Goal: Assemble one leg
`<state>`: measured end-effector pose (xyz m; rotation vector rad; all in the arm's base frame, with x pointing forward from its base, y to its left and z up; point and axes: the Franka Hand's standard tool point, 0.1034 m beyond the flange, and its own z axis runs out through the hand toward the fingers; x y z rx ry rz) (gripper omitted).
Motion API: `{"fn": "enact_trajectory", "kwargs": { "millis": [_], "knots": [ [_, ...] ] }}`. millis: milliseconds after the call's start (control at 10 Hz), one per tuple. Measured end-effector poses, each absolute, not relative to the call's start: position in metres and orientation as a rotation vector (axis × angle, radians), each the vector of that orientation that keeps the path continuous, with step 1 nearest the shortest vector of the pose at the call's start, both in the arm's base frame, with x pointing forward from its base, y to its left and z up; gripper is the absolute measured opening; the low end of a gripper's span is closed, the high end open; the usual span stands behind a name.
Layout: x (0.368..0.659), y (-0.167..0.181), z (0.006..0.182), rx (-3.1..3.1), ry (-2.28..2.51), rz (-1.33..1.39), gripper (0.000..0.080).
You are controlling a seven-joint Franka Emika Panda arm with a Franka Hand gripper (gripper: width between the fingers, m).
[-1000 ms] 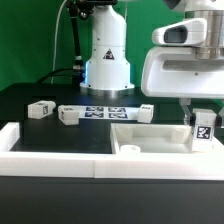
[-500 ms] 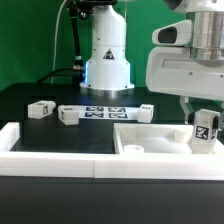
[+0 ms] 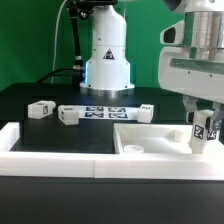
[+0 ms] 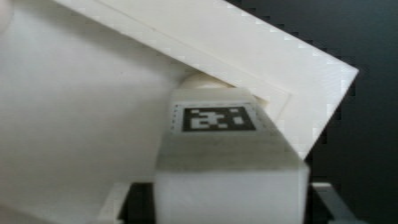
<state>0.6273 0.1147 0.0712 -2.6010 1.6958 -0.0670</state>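
Observation:
My gripper (image 3: 203, 118) is shut on a leg (image 3: 203, 131), a small white post with a black-and-white tag, held upright at the exterior view's right. The leg's lower end is at the near right corner of the wide flat white panel (image 3: 150, 138). In the wrist view the leg (image 4: 217, 150) fills the space between my fingers and its end meets the panel's corner (image 4: 267, 85). Three more legs lie on the black table: one (image 3: 40, 109) at the left, one (image 3: 68, 115) beside it, one (image 3: 145, 111) behind the panel.
The marker board (image 3: 105, 111) lies in front of the robot base (image 3: 107, 70). A long white border rail (image 3: 60, 150) runs along the front with an upturned end (image 3: 10, 135) at the left. A green backdrop stands behind.
My gripper with the leg has turned in place, keeping the leg's end at the panel's corner. The other legs have not moved.

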Motion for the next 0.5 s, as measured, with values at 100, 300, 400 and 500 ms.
{"fn": "enact_trajectory", "kwargs": {
  "millis": [100,300,400,500],
  "knots": [
    [0.6273,0.115,0.0712,-2.624,1.66,-0.068,0.0404],
    [0.6277,0.1151,0.0712,-2.682,1.564,-0.074,0.0538],
    [0.6271,0.1174,0.0711,-2.734,1.475,-0.074,0.0626],
    [0.6265,0.1202,0.0709,-2.811,1.327,-0.075,0.0642]
  ]
}}
